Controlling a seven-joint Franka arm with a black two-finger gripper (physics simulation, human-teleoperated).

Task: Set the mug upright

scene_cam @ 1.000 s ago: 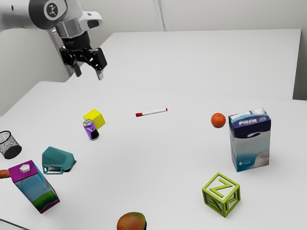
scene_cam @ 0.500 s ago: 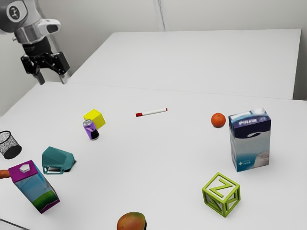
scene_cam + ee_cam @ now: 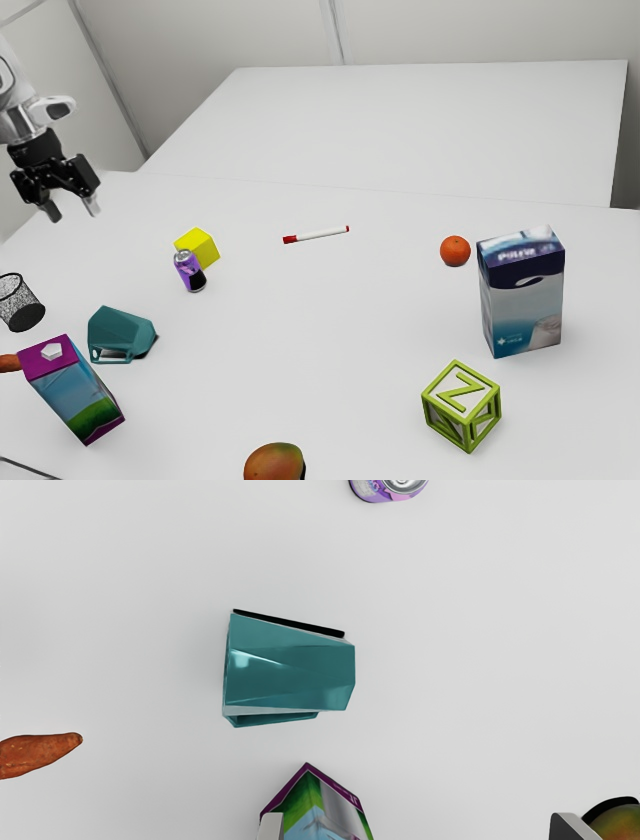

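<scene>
mug (image 3: 290,675) on side in both views; exterior view shows marker (image 3: 320,235), orange (image 3: 455,251); jaws wide apart, holding nothing.

The mug (image 3: 290,672) is teal, the block (image 3: 197,249) yellow.

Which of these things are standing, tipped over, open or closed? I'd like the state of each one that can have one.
Teal mug: lying on its side.
Purple drink can: upright.
Magenta-topped carton: upright.
White-and-blue box: upright.
Mesh cup: upright.
Marker: lying flat, red cap on.
Tool: open, empty, raised above the table.
</scene>
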